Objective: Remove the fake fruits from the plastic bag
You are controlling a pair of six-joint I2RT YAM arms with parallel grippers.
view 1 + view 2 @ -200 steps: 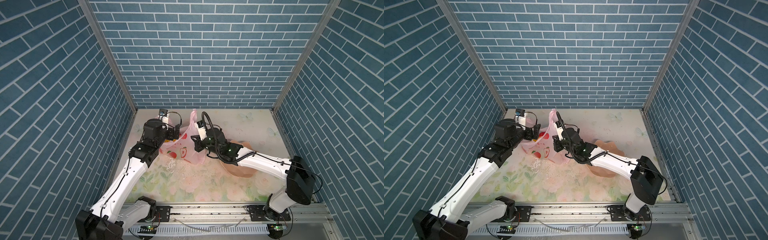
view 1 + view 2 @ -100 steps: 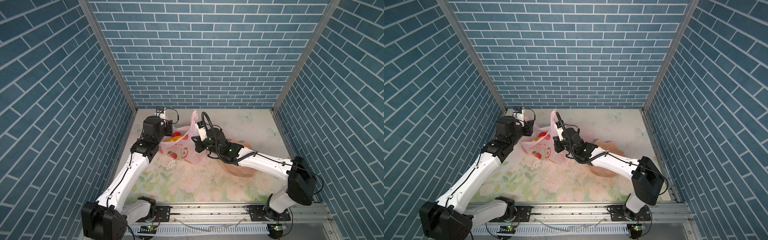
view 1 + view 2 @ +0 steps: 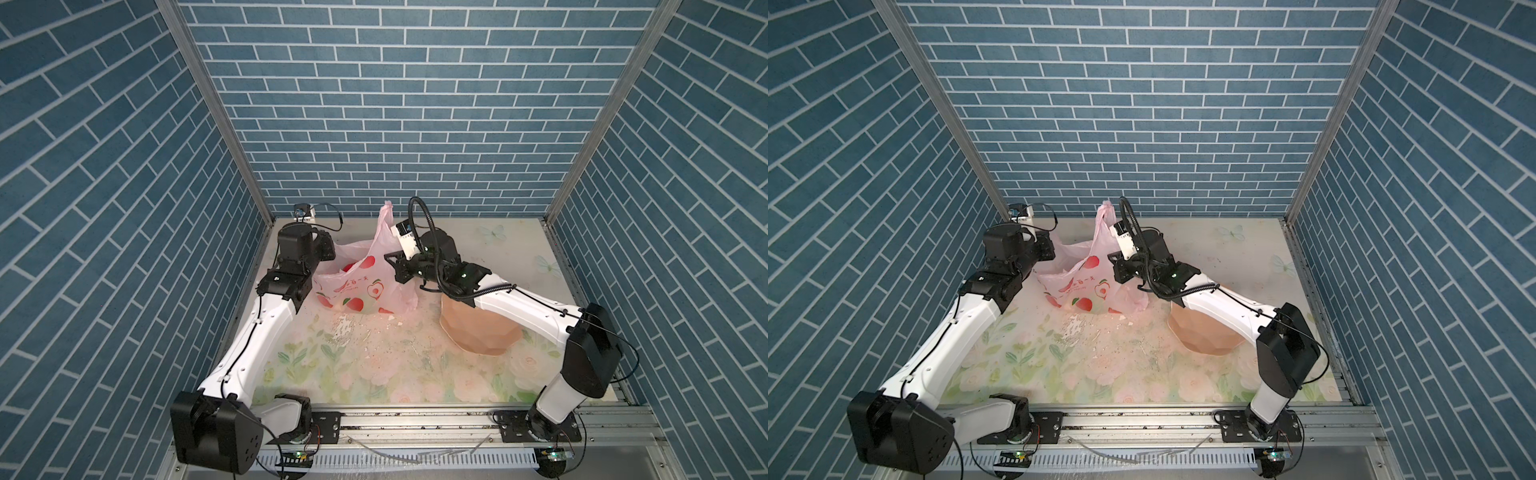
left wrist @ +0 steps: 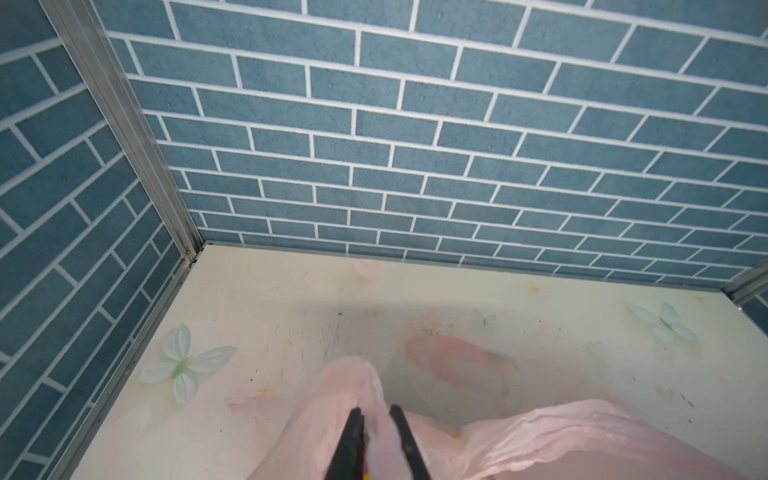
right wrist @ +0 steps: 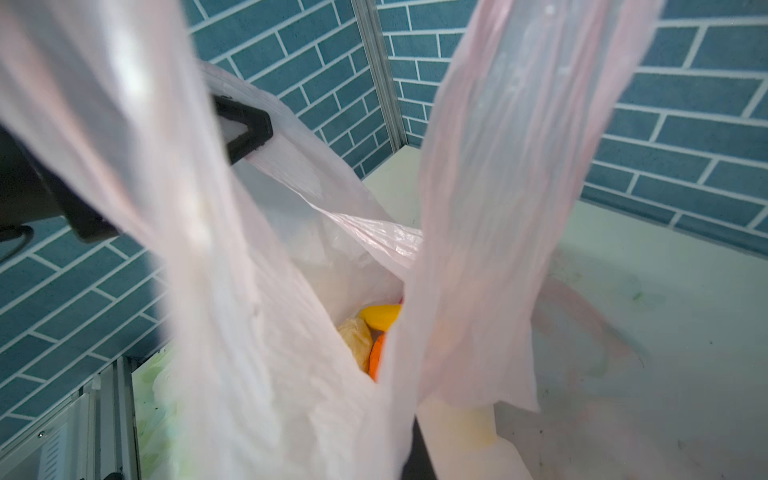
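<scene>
The pale pink plastic bag stands on the flowered table between my two grippers, its mouth spread wide. My left gripper is closing on a fold of the bag's left rim. At the bag's right side my right gripper is shut on the plastic, with one loop handle rising beside it. The right wrist view looks down into the bag: a yellow fruit, a cream lump and an orange one lie at the bottom. Plastic covers the right jaws there.
A peach-coloured scalloped bowl sits on the table under my right forearm. White crumbs are scattered in front of the bag. Blue brick walls enclose the table at the left, back and right.
My left gripper has swung back toward the left rear corner and is closing on the bag's left rim, pulling the mouth wider. The right arm has moved a little.
</scene>
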